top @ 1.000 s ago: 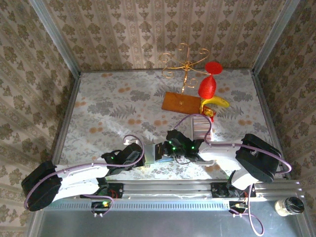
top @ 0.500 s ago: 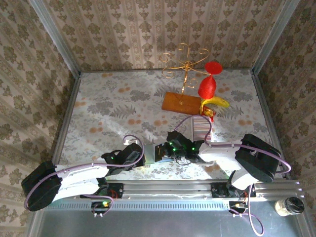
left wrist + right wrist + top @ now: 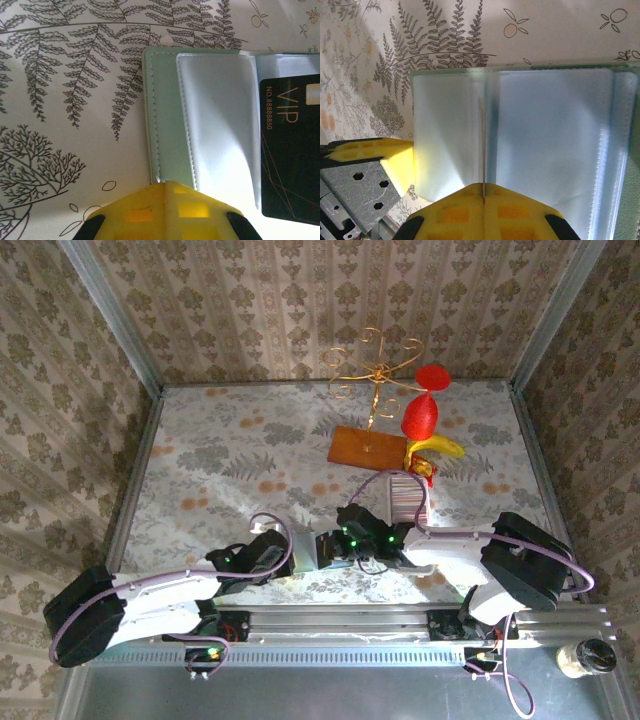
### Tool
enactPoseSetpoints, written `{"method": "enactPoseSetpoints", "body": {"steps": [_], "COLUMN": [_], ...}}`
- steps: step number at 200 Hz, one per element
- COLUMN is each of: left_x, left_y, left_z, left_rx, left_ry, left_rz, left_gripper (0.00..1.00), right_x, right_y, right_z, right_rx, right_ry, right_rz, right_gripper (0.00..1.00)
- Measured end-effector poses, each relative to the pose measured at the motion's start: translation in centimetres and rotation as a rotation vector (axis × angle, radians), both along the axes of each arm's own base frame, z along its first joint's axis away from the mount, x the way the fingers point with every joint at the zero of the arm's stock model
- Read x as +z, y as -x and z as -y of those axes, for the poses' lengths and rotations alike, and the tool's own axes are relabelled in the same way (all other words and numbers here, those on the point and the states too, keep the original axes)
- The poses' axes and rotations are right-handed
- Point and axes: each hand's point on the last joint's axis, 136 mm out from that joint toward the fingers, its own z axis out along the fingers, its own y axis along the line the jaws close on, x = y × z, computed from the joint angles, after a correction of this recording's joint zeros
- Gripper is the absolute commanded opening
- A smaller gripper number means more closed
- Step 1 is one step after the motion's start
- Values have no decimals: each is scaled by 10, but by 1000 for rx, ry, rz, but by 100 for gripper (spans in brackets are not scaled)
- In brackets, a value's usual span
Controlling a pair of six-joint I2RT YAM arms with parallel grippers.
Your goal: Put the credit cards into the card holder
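Note:
The card holder [image 3: 545, 135] lies open on the patterned cloth, clear bluish pockets up; its grey-green cover [image 3: 167, 115] shows in the left wrist view. My right gripper [image 3: 483, 192] is shut on a thin credit card [image 3: 481, 145], seen edge-on and standing upright over the pockets near the fold. A black card face with gold VIP lettering [image 3: 292, 150] shows at the right of the left wrist view. My left gripper [image 3: 170, 186] is shut, its tips at the holder's near corner; one of its yellow fingers [image 3: 375, 150] touches the holder's edge. Both grippers meet at the card holder [image 3: 310, 547].
A long white ribbed tray [image 3: 408, 495] stands just behind the right wrist. Farther back are a brown wooden board [image 3: 365, 448], a gold wire stand [image 3: 375, 365], a red ornament [image 3: 422, 412] and a yellow banana-shaped toy [image 3: 440, 447]. Patterned walls enclose the table.
The right wrist has shifted very slightly over the holder. The left arm stays where it was.

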Motion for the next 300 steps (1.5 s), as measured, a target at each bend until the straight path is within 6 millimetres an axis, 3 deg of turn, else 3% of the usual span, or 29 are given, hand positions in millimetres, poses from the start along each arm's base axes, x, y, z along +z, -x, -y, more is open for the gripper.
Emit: {"method": "enactPoseSetpoints", "body": {"steps": [52, 99, 147, 207, 300], "left_x": [25, 36, 50, 22, 6], "left_y": [-2, -7, -15, -11, -6], "left_z": [-3, -1, 20, 24, 15], "left_rx": [8, 15, -26, -58, -47], "left_ry": [59, 93, 119, 48, -7], "left_rz": [62, 94, 104, 22, -23], "left_gripper": [3, 1, 0, 0, 0], "right_x": [12, 8, 8, 6, -6], "right_y": [-4, -6, -9, -13, -12], "right_z": [-1, 6, 6, 2, 0], "right_rx": [-8, -22, -31, -48, -86], "right_ry": [-30, -24, -33, -56, -94], "right_rz": [24, 20, 26, 22, -16], "right_gripper": [0, 0, 0, 0, 0]}}
